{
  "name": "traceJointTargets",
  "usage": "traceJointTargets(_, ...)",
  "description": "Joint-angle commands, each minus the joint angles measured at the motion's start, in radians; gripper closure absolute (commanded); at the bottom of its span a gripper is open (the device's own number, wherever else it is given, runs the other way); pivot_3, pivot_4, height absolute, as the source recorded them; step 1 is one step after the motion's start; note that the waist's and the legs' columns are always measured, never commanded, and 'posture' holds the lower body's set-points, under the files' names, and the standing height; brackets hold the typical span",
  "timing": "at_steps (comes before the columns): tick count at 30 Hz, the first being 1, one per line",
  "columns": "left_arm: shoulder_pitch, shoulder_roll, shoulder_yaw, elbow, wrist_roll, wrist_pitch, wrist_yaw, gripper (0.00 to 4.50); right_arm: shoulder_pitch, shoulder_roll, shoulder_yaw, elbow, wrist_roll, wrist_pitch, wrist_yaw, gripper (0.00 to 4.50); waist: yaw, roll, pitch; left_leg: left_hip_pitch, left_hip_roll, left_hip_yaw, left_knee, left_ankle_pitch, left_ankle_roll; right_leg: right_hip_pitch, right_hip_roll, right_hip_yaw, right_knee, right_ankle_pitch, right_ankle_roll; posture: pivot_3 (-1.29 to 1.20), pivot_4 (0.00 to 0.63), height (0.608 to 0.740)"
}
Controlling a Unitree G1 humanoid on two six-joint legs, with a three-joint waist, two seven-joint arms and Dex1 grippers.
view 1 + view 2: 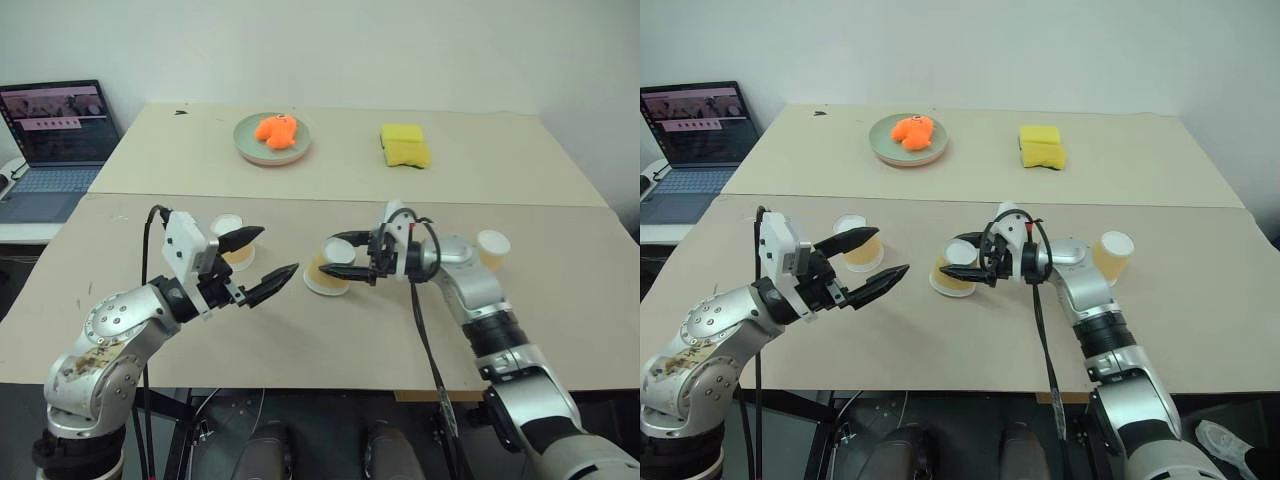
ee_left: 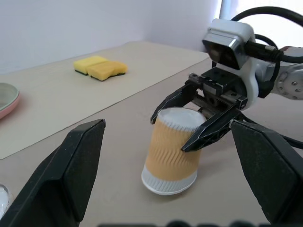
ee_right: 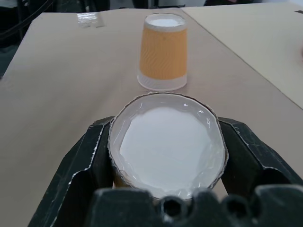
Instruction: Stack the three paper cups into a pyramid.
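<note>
Three paper cups (image 1: 328, 272), seemingly unprinted, unlabelled

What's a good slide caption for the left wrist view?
Right gripper clamps an upside-down paper cup on the table, seen between the open left fingers.

Lighting bright and even, soft overhead kind, no harsh hotspots. Bench (image 1: 560, 300) evenly lit, shadows faint and short under cups. Laptop screen (image 1: 60, 120) glows a bit but stays readable. Head views sharp all over, slight bowing toward edges (wide lens, nothing dramatic). Left wrist view: own left tool fingers (image 2: 71, 170) huge, dark, soft-focus up close; window glare blown out in far corner. Right wrist view: white cup base (image 3: 168, 146) near-overexposed, background cup (image 3: 163, 52) crisp.
</note>
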Motion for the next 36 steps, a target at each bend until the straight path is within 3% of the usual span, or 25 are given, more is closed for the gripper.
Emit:
traceJointTargets(1,0.021,0.004,0.021,-0.076,-0.019,-0.006,0.044,0.0,-0.081,0.037,-0.01,0.11,-0.017,-0.098,0.047,1.74,-0.001,0.0,0.001,0.0,0.0,0.0,0.0,0.0,0.0,0.0,0.0,0.0,0.0,0.0,0.0,0.0,0.15,0.673)
traceJointTargets(3,0.032,0.001,0.015,-0.09,-0.021,-0.009,0.062,0.0,-0.107,0.058,-0.012,0.175,-0.033,-0.147,0.056,1.74,-0.002,0.0,0.002,0.0,0.0,0.0,0.0,0.0,-0.001,-0.001,0.0,0.0,0.001,0.0,0.0,0.0,0.15,0.673)
traceJointTargets(5,0.034,-0.003,0.008,-0.094,-0.022,-0.013,0.078,0.0,-0.125,0.068,-0.018,0.219,-0.042,-0.165,0.063,0.74,-0.002,0.001,0.002,0.0,0.0,0.0,0.0,0.001,-0.001,-0.001,0.0,0.0,0.001,0.0,0.0,0.0,0.15,0.673)
traceJointTargets(7,0.032,-0.007,0.002,-0.096,-0.024,-0.015,0.089,0.0,-0.142,0.074,-0.026,0.254,-0.059,-0.183,0.037,0.11,-0.002,0.001,0.002,0.0,0.0,0.0,0.0,0.001,-0.001,-0.001,0.0,0.0,0.001,0.0,0.0,0.0,0.15,0.673)
traceJointTargets(8,0.028,-0.01,-0.005,-0.093,-0.027,-0.017,0.091,0.0,-0.145,0.07,-0.038,0.243,-0.038,-0.147,0.054,0.02,-0.002,0.001,0.002,0.0,0.0,0.0,0.0,0.001,-0.002,-0.001,0.0,0.0,0.001,0.0,0.0,0.0,0.15,0.673)
traceJointTargets(16,-0.091,-0.038,-0.124,0.026,-0.004,-0.06,0.032,0.0,-0.062,-0.041,-0.195,-0.012,0.076,0.08,-0.029,0.02,0.005,0.003,0.005,-0.003,0.0,0.0,0.0,0.001,-0.002,-0.003,-0.001,-0.001,0.002,0.0,0.0,0.0,0.15,0.673)
traceJointTargets(27,-0.318,-0.122,-0.233,0.312,0.0,-0.143,-0.123,0.0,0.235,-0.228,-0.393,-0.504,0.224,0.39,-0.206,0.02,-0.001,0.003,0.006,-0.005,0.0,0.0,0.0,0.0,-0.001,-0.004,0.0,-0.001,0.001,0.0,0.0,0.0,0.15,0.673)
traceJointTargets(36,-0.438,-0.147,-0.273,0.408,-0.01,-0.158,-0.247,0.0,0.571,-0.374,-0.765,-0.799,0.32,0.522,-0.36,0.02,0.027,0.003,0.007,-0.006,-0.001,0.0,0.0,-0.002,0.004,-0.002,-0.001,-0.002,-0.003,0.001,0.001,0.0,0.15,0.673)
